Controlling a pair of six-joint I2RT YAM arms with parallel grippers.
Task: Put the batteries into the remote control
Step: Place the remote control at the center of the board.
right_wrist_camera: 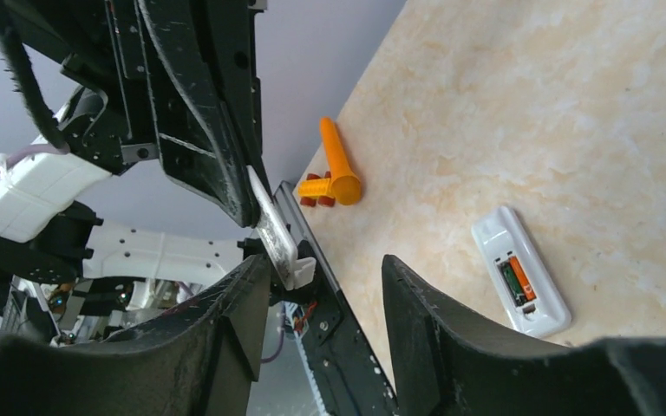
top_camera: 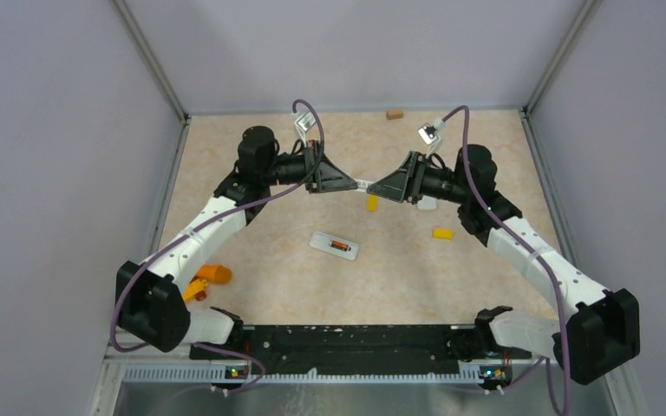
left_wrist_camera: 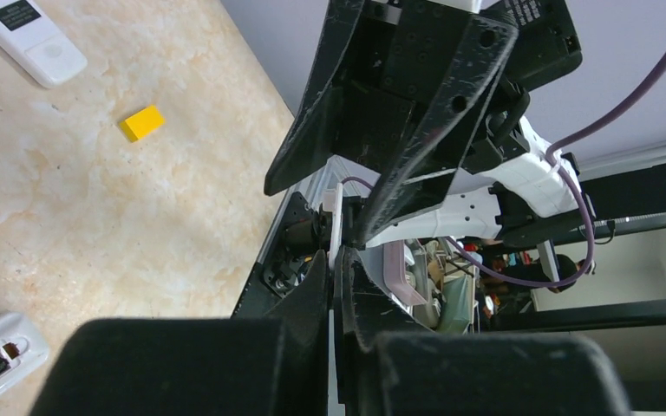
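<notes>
The remote control (top_camera: 334,245) lies back up mid-table, its recess holding two batteries (right_wrist_camera: 517,279), one orange and one dark green; it also shows at the lower left of the left wrist view (left_wrist_camera: 0,351). Both grippers meet tip to tip in the air above the table's far half. My left gripper (top_camera: 355,184) is shut on a thin white flat cover piece (left_wrist_camera: 336,221), seen edge-on between its fingers. My right gripper (right_wrist_camera: 325,264) faces it and stands open, with the cover's end (right_wrist_camera: 275,230) just beside its left finger.
A second white remote with buttons (left_wrist_camera: 26,35) lies under the right arm. Yellow blocks (top_camera: 372,203) (top_camera: 442,232) sit near the middle, a brown block (top_camera: 394,113) at the back wall. An orange cylinder (top_camera: 216,274) lies by the left arm.
</notes>
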